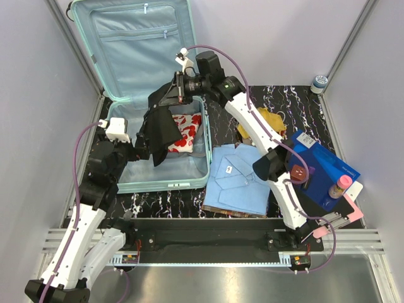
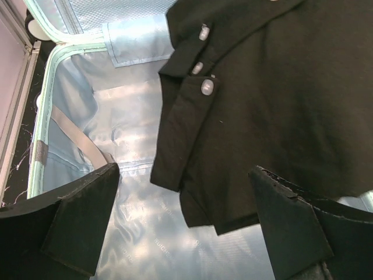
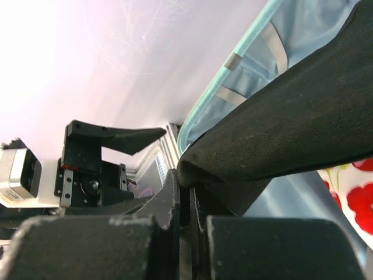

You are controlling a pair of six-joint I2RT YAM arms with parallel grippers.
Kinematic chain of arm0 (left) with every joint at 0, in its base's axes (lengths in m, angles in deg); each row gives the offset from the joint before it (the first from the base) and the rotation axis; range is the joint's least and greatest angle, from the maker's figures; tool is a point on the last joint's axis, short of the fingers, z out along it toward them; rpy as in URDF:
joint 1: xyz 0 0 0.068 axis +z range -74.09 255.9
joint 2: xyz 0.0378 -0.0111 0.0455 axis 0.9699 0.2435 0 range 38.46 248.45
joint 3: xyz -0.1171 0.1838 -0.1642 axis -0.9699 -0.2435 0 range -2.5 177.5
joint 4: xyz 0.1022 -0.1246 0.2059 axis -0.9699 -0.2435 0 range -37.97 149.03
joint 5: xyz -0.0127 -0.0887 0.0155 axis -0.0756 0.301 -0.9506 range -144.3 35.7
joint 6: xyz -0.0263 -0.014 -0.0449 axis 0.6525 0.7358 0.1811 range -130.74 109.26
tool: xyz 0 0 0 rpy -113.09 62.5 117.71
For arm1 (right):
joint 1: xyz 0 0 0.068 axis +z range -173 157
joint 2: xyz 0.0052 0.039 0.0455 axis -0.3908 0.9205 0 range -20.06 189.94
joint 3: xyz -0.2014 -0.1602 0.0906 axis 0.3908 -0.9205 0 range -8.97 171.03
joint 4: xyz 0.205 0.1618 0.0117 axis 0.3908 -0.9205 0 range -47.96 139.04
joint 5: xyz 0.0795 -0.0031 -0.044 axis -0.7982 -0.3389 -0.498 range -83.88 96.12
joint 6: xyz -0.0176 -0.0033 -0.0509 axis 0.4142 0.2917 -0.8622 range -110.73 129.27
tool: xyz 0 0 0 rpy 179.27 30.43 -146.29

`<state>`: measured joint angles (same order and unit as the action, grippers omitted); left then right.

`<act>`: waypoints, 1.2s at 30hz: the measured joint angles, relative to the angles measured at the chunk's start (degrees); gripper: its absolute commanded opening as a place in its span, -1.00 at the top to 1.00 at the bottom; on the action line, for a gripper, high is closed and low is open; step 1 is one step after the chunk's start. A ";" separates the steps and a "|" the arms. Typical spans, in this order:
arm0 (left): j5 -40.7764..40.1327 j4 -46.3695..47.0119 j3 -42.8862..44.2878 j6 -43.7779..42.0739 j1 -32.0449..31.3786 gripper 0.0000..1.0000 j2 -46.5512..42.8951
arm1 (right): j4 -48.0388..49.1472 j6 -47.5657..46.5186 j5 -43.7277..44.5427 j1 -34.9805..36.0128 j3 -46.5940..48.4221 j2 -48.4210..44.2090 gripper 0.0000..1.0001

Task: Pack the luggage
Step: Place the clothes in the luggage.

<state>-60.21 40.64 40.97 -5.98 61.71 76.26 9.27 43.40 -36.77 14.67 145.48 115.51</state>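
Your left gripper (image 2: 185, 198) stands wide open with nothing between its fingers, high over the lining of the open luggage (image 2: 116, 116). Just ahead of those fingertips hangs the black garment (image 2: 262, 105). Your right gripper (image 3: 185, 195) is pinched shut on the garment's upper fold, holding it above the case. Beyond those fingers, a red-and-white floral fabric (image 3: 356, 201) lies inside the luggage.

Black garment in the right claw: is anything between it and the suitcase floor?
Mostly clear. The black garment hangs from the right claw over the luggage, with bare lining beneath. The open left claw sits by its hem, and a floral cloth occupies the tray's right side.
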 measured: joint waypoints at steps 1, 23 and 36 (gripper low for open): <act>0.02 0.02 0.00 0.00 0.00 -0.98 0.00 | 0.92 0.50 -0.24 0.02 0.02 0.31 1.00; -0.39 0.00 0.00 0.00 0.00 -0.98 -0.98 | 15.47 7.45 -3.32 0.04 -5.66 13.11 1.00; -0.39 0.00 0.00 -0.02 0.00 -0.98 -0.98 | 16.70 5.03 1.49 -5.20 -31.32 3.85 1.00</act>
<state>-60.60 40.64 40.97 -6.00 61.71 75.27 25.97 48.43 -35.29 9.46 114.16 119.35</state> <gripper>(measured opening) 0.984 0.038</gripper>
